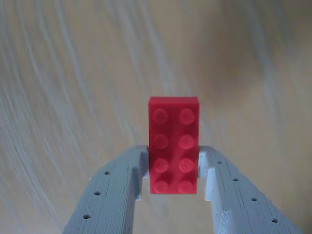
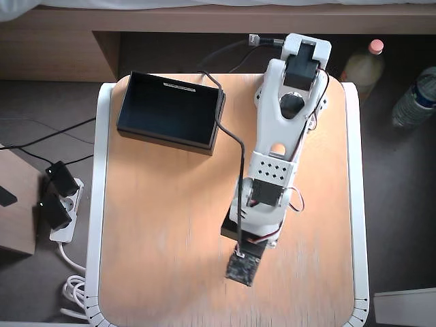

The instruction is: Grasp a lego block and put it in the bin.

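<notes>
In the wrist view the gripper (image 1: 173, 170) has its jaws clamped on the block (image 1: 174, 145), one pale finger (image 1: 114, 190) against each long side of its lower half. The red brick shows its studded face to the camera, two rows of four studs, and its upper half sticks out past the fingertips. Behind it the wood-grain table (image 1: 58, 97) is smeared and out of focus. In the overhead view the arm (image 2: 279, 143) reaches from the far edge of the table (image 2: 157, 238) toward the near edge, its wrist over the middle of the near half; the block is hidden beneath it there. The bin (image 2: 170, 109) sits at the table's far left corner in that view, well apart from the gripper, a white label strip on its far rim.
</notes>
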